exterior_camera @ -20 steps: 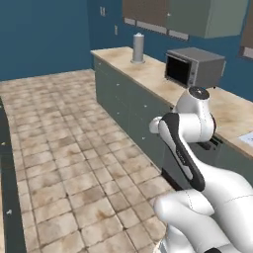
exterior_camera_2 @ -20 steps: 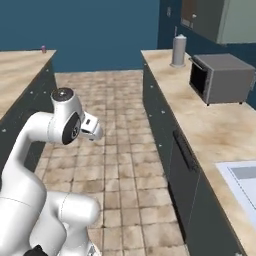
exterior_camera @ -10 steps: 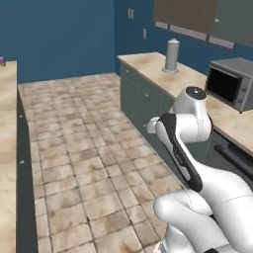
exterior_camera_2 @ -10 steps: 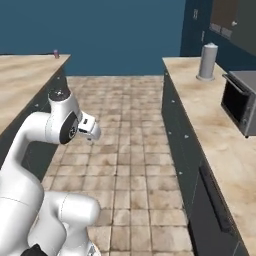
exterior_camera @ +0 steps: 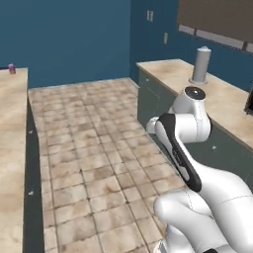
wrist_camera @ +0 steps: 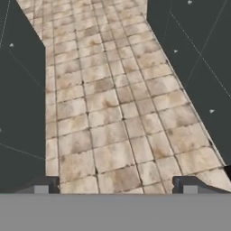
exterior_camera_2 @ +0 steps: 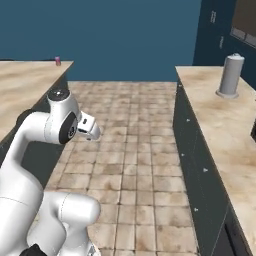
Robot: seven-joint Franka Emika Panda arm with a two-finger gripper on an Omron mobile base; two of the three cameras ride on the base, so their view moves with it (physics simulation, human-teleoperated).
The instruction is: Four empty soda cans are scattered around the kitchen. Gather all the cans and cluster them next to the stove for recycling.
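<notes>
a purple-pink can stands on the far end of the left counter, well away from me. over the last second my base has swung left: the microwave has slid out of frame and that can has come into sight, so i judge i am heading to fetch it. the hand view adds what the base views lack: my pincer spread, holding nothing, aimed at floor tiles.

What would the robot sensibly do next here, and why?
Probably drive on toward the far left counter: a small purple-pink soda can stands at its far end, well beyond the arm, and the gripper hangs open and empty over the tiled floor.
</notes>
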